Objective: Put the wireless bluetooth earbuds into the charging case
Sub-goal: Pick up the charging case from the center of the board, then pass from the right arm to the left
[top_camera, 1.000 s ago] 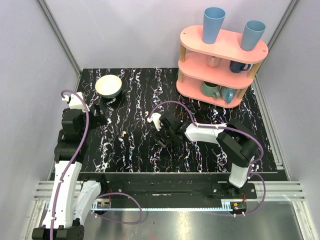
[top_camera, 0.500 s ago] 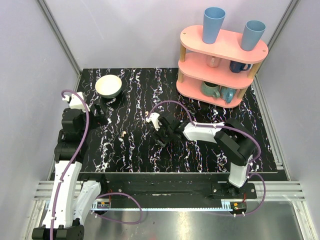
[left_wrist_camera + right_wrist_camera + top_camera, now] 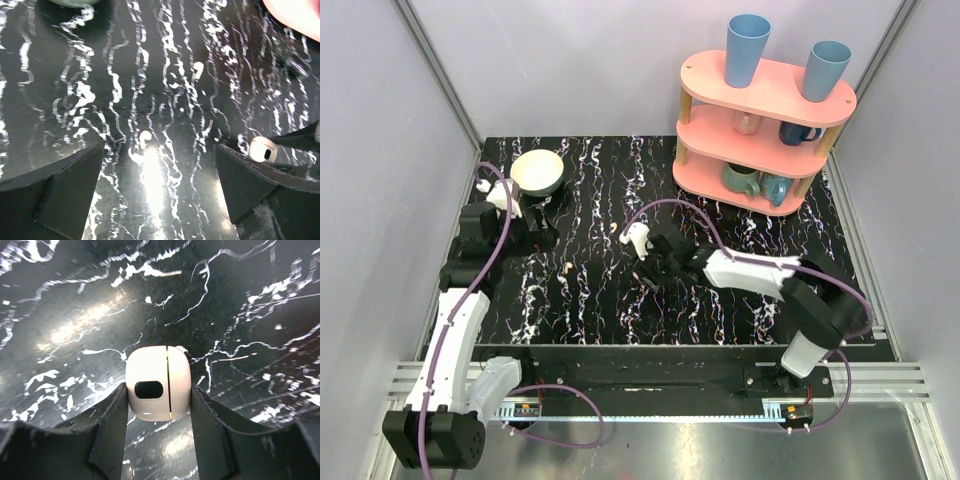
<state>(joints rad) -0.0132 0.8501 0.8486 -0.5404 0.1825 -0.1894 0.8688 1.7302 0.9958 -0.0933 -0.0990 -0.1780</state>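
Note:
The charging case (image 3: 157, 382) is closed, cream-beige with a dark oval window. My right gripper (image 3: 159, 389) is shut on it, one finger on each side, just above the black marbled table. The case also shows at the right of the left wrist view (image 3: 262, 149); in the top view it is hidden under the right gripper (image 3: 648, 272). Two tiny white earbuds lie on the table: one (image 3: 145, 137) (image 3: 568, 268) just ahead of my left gripper (image 3: 159, 150), one farther off (image 3: 198, 69) (image 3: 613, 228). The left gripper (image 3: 535, 232) is open and empty.
A cream bowl (image 3: 537, 172) stands at the back left, close behind the left gripper. A pink three-tier shelf (image 3: 760, 130) with blue cups and mugs stands at the back right. Grey walls enclose the table on three sides.
The left arm has swung up and to the right, nearer the bowl. The right gripper has shifted slightly right, still holding the case.

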